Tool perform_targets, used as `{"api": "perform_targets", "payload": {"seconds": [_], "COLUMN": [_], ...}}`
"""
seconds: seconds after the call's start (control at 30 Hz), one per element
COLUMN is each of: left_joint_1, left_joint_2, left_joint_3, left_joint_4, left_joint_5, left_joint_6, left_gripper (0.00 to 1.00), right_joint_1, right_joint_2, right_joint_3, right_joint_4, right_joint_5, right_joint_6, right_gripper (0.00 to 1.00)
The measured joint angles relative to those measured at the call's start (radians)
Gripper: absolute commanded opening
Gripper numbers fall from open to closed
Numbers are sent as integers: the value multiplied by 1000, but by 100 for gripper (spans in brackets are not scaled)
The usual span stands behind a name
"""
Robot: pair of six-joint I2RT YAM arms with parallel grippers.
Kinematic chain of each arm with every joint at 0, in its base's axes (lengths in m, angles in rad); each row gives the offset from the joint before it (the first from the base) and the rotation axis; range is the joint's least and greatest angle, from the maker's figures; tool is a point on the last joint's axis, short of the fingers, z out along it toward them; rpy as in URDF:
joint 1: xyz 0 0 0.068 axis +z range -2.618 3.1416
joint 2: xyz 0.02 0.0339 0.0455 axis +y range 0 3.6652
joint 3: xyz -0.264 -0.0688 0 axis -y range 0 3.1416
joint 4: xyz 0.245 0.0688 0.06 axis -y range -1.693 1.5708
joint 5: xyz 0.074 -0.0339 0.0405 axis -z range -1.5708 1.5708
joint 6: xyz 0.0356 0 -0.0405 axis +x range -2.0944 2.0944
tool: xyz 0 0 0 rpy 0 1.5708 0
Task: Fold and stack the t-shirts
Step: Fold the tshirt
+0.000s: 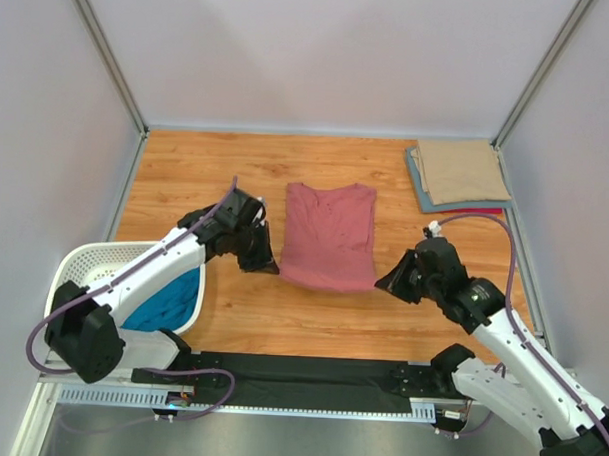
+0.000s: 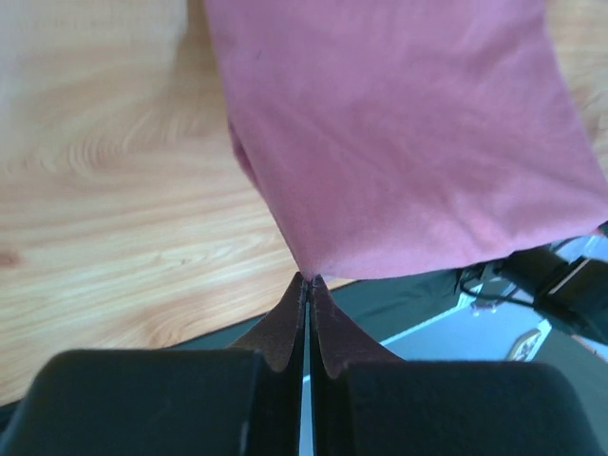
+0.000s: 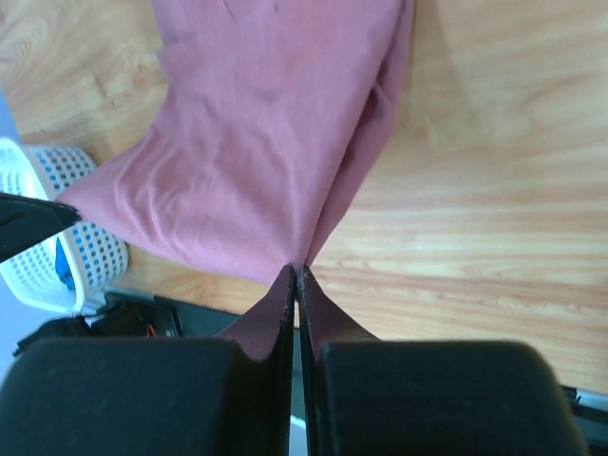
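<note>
Your plain shirt (image 1: 329, 237) is dusty rose, and the counter (image 1: 186, 174) is orange-brown wood grain. The basket (image 1: 78, 265) is white, dotted with holes, and the shirt in it (image 1: 172, 305) is teal. The stacked shirts are tan (image 1: 462, 170), grey-blue (image 1: 418, 187) and red (image 1: 482, 211). Your left end effector (image 2: 306, 277) and right end effector (image 3: 296, 269) are black.

Top external: fixed, high behind arm bases (image 1: 80, 340), looking down and forward over whole table (image 1: 186, 174) — far, wide. Left wrist: mounted just behind left gripper (image 2: 309, 281), looking along its fingers (image 2: 285, 332), very close; rose t-shirt (image 2: 408, 142) fills view ahead of them. Right wrist: same seat behind right gripper (image 3: 295, 274), equally close, shirt ahead, white basket (image 3: 90, 256) off to fingers' left in frame. All three share rose t-shirt and wood beside it.
</note>
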Motion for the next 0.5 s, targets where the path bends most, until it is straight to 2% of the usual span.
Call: {"api": "perform_targets", "payload": {"seconds": [0.2, 0.5], "left_joint_1": [40, 152], "left_joint_2": [151, 460], "left_joint_3": [241, 615], "left_joint_4": [-71, -140], "left_joint_5": [-49, -31], "left_joint_6": [55, 155], "left_gripper": [0, 0], "right_joint_1": [-95, -254], "right_joint_2": [189, 533], "right_joint_3": [183, 450], "right_joint_4": [6, 93], "right_joint_5": [32, -48], "right_joint_6": [-93, -236], "right_gripper": [0, 0]}}
